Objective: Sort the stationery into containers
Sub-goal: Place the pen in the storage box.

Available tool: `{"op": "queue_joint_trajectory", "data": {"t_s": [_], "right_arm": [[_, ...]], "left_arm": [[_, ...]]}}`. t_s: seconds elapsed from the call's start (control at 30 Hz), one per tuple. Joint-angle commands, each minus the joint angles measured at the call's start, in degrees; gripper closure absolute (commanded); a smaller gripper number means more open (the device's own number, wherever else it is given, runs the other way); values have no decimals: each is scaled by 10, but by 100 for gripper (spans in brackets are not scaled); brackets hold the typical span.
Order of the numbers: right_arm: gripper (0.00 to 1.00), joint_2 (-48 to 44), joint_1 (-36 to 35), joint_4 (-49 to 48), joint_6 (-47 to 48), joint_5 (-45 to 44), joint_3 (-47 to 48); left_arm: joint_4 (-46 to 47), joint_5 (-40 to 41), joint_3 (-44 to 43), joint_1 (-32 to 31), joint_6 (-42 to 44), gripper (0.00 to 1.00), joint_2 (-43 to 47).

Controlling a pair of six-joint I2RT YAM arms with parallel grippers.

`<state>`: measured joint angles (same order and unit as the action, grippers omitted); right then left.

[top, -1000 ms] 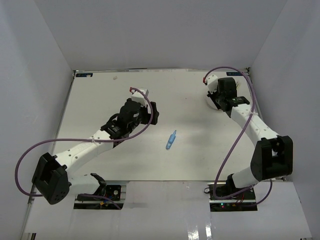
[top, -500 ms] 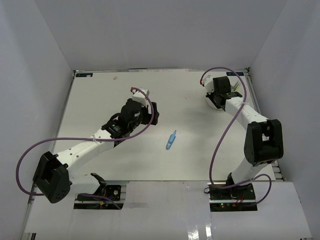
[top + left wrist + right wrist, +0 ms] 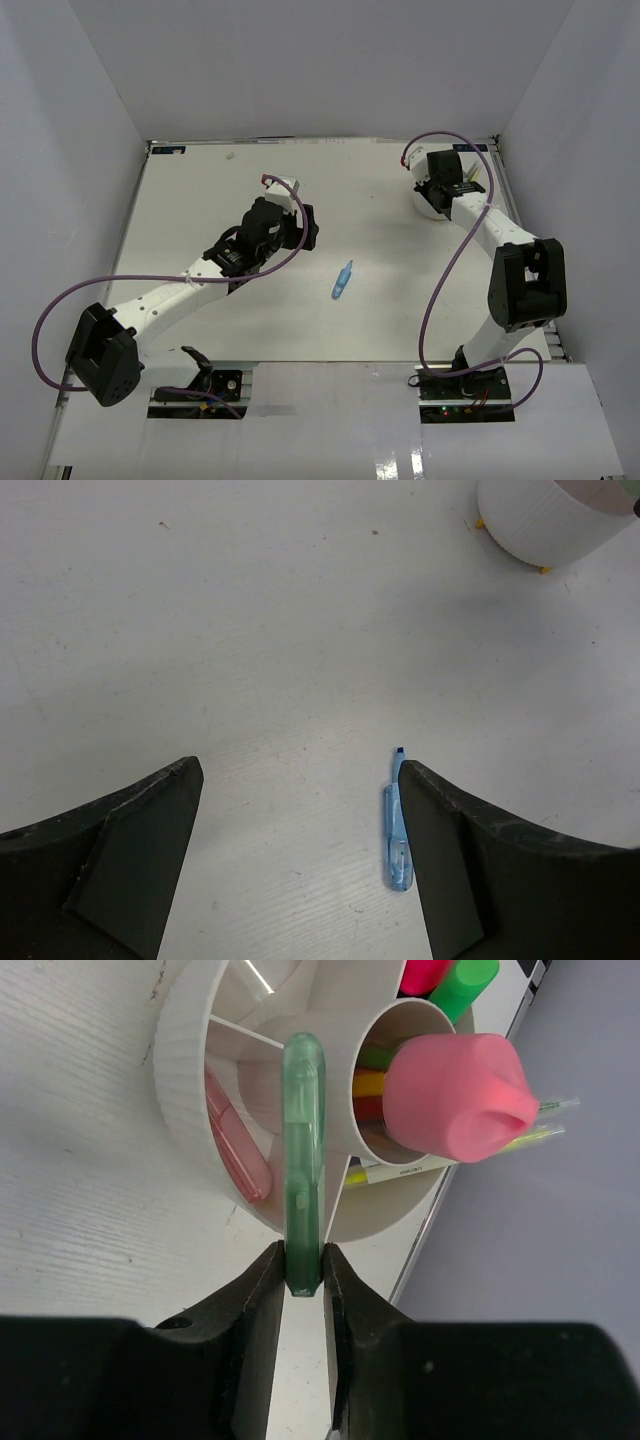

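Note:
A blue pen point(image 3: 342, 280) lies on the white table near the middle; in the left wrist view it point(image 3: 398, 825) lies just inside the right finger. My left gripper point(image 3: 300, 810) is open and empty above the table, left of the pen point(image 3: 300, 228). My right gripper point(image 3: 303, 1278) is shut on a green pen point(image 3: 302, 1160), holding it over the round white tub point(image 3: 185, 1080) at the far right point(image 3: 428, 205). The tub holds a pink-capped glue stick point(image 3: 455, 1095), pink and green highlighter caps point(image 3: 450, 980), a pink item point(image 3: 235, 1150) and thin pencils point(image 3: 400, 1172).
The tub stands close to the table's right edge and the grey side wall point(image 3: 540, 1260). White walls enclose the table on the left, back and right. Purple cables point(image 3: 440, 290) loop off both arms.
My right arm has turned its wrist a little over the tub. The left arm and the blue pen have hardly moved.

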<state>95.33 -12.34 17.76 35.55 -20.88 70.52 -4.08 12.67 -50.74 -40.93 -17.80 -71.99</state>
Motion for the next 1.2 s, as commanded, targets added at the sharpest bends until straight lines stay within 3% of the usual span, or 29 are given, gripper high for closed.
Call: {"op": "queue_joint_trajectory", "data": {"t_s": [0.0,0.1,0.53,0.73,0.97,1.17], "right_arm": [[73,6,3,-27,15,-15,23],[67,8,2,-29,15,-13,25],[66,-1,1,-31,2,-3,21],[66,-87,-2,-13,-77,58,21],[39,-279,-2,-51,-187,175,-74],[10,-430,-2,-104,-256,250,-211]], "left_arm": [[1,-5,-20,2,3,10,16],[2,-9,-19,2,2,10,16],[3,-12,-19,2,2,10,18],[2,-31,-21,2,-4,9,11],[-34,-75,-45,0,-14,7,-32],[-89,-76,-54,-35,-34,5,-44]]}}
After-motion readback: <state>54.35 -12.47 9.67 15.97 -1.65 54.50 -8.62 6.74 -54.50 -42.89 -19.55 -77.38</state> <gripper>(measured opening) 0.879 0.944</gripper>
